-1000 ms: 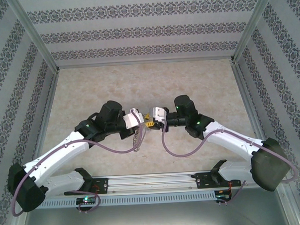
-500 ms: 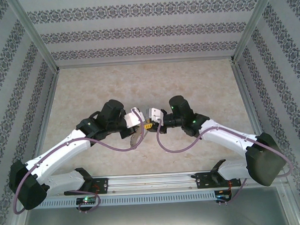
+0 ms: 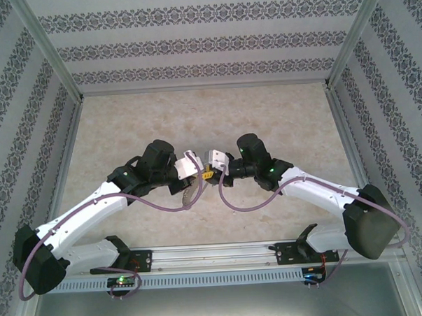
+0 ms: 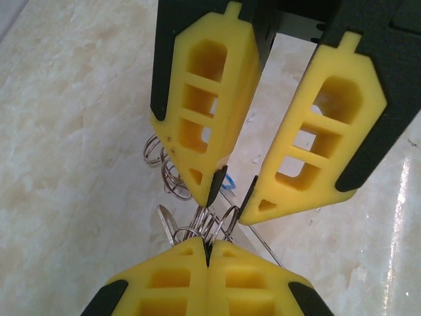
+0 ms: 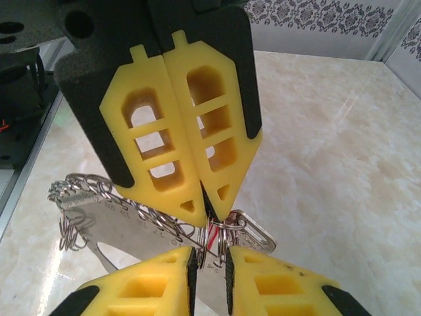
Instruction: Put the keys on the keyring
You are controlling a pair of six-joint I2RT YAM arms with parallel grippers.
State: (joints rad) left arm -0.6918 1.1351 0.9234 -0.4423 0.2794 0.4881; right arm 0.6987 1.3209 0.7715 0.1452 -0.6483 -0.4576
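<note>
Both grippers meet tip to tip above the middle of the table. My left gripper [image 3: 200, 172] [image 4: 209, 245] is shut on a bunch of silver rings [image 4: 212, 224] of the keyring [image 3: 190, 194], whose chain hangs below it. My right gripper [image 3: 211, 173] [image 5: 209, 258] faces it, jaws a narrow gap apart, with rings [image 5: 223, 230] pressed between its pads. A red sliver [image 5: 212, 238] shows among those rings and a blue bit [image 4: 227, 181] behind them. A thin key blade [image 4: 166, 222] and a flat metal tag [image 5: 125, 227] dangle from the chain.
Marble-patterned tabletop [image 3: 209, 116] lies all round the grippers. Patterned walls enclose it on three sides, with a metal rail [image 3: 215, 254] along the near edge. Purple cables [image 3: 244, 205] loop under both wrists.
The right arm has moved down a little, its fingertips still meeting the left gripper's. Its jaws have narrowed a little round the rings. The hanging chain has swung slightly.
</note>
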